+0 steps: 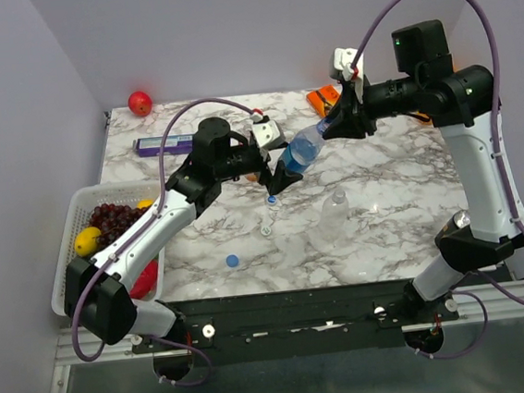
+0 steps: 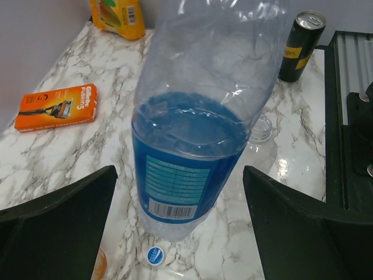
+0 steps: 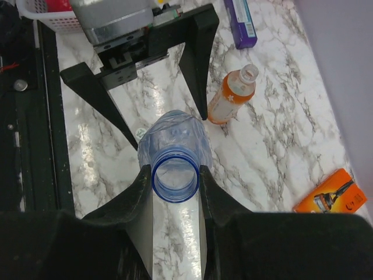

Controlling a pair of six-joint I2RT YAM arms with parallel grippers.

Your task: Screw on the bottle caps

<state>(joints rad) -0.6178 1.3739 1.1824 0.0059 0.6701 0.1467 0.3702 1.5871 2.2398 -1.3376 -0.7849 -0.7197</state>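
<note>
My right gripper [image 3: 175, 174] is shut on the open blue-ringed neck of the blue-labelled bottle [image 1: 302, 148] and holds it tilted above the table. My left gripper [image 2: 179, 175] is open, its jaws apart on either side of the bottle's [image 2: 192, 169] lower body without touching it. A whitish cap [image 2: 155, 255] lies on the table under the bottle's base. A blue cap [image 1: 233, 261] and another whitish cap [image 1: 267, 228] lie nearer the front. The all-clear bottle [image 1: 336, 210] stands uncapped. The orange-liquid bottle [image 3: 230, 96] stands uncapped behind the left fingers.
A white basket [image 1: 71, 235] with grapes and a lemon sits at the left edge. A red apple [image 1: 140, 102] and purple box [image 1: 160, 145] lie at the back left. An orange razor box [image 2: 57, 107], yellow-orange pouch [image 2: 118, 16] and dark can [image 2: 300, 45] lie around.
</note>
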